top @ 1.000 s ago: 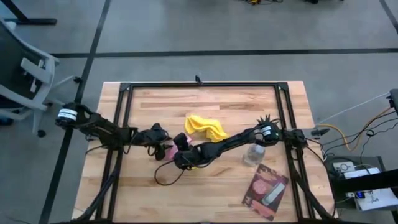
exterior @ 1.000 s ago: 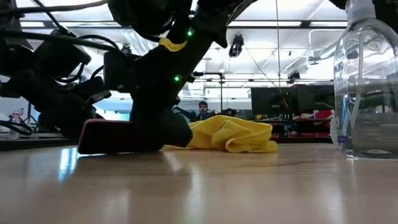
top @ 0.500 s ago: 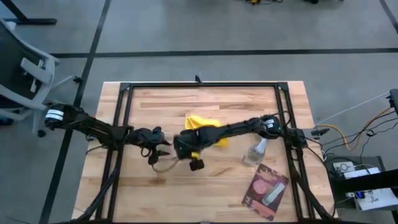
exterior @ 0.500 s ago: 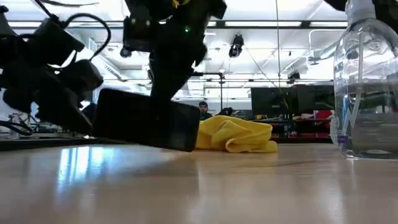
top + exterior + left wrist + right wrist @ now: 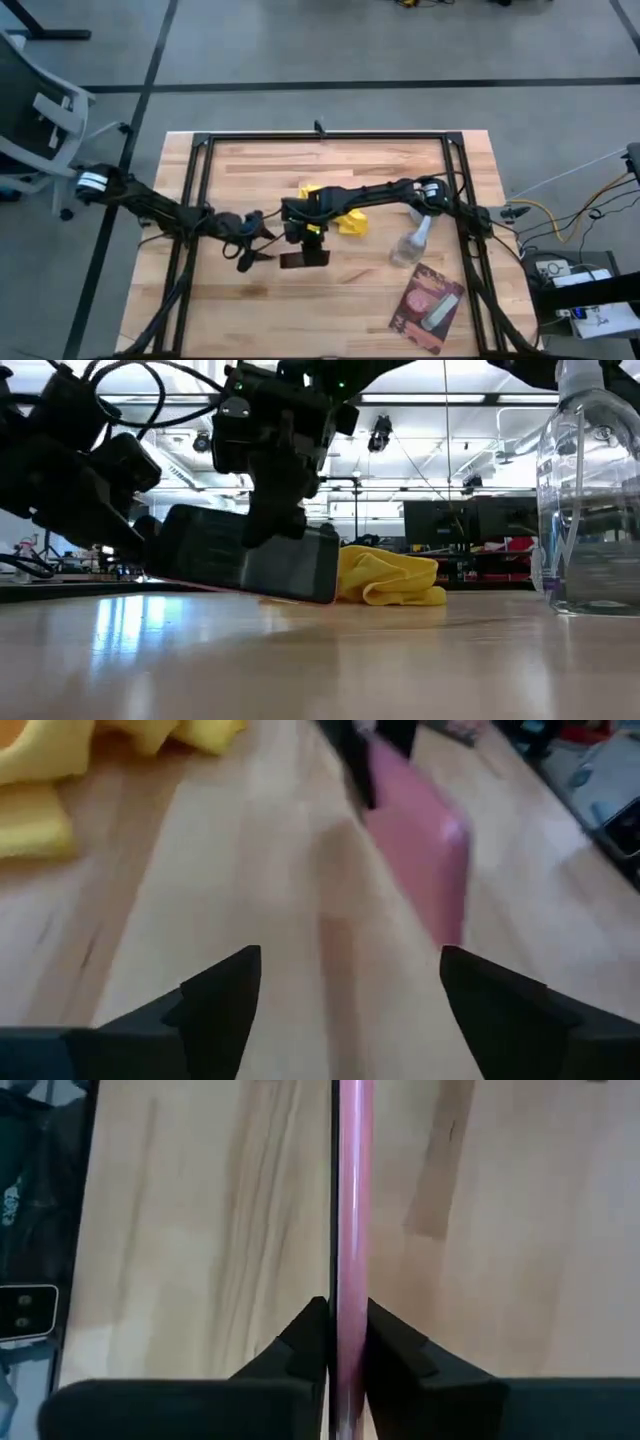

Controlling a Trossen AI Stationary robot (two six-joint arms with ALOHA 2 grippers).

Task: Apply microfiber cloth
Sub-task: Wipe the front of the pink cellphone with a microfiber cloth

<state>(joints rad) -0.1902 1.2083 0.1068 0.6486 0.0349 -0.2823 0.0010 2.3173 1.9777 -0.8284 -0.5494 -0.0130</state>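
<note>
Lying crumpled, microfiber cloth (image 5: 345, 218) stretches across table (image 5: 240, 300).

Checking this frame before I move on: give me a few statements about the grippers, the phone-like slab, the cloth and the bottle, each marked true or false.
1. The right gripper is clamped on a thin pink-edged slab. True.
2. The left gripper holds the microfiber cloth. False: its jaws are open and empty, and the cloth lies on the table.
3. The spray bottle stands to the right arm's side of the cloth. True.
4. The pink-and-dark packet lies on top of the cloth. False: it lies apart, near the table's corner.
5. The slab lies flat on the table. False: it is tilted, held in the jaws.
</note>
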